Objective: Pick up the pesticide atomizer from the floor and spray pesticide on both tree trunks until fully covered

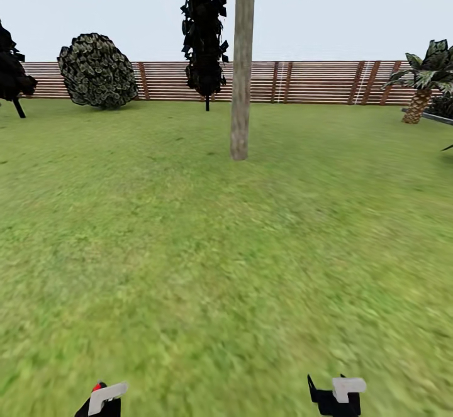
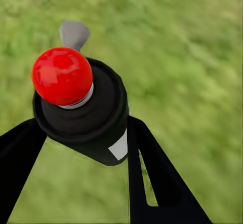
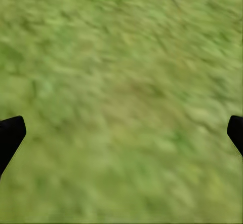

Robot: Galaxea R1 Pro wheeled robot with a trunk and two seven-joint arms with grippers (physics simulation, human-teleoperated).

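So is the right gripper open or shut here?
Open: the right gripper has its two black fingertips at opposite edges of the wrist view, with grass between.

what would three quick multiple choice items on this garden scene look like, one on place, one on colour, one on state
1. Where does the tree trunk stand?
A. on the lawn in front of the fence
B. behind the fence
C. on stone paving

2. What colour is the round cap on the atomizer?
A. white
B. red
C. blue

3. In what state is the left gripper?
A. open over bare grass
B. shut on the atomizer
C. open around the trunk

Answers:
1. A: the trunk rises from the lawn, with the slatted fence behind it.
2. B: the left wrist view shows a glossy red ball on the dark bottle.
3. B: both black fingers lie against the bottle's sides above the grass.
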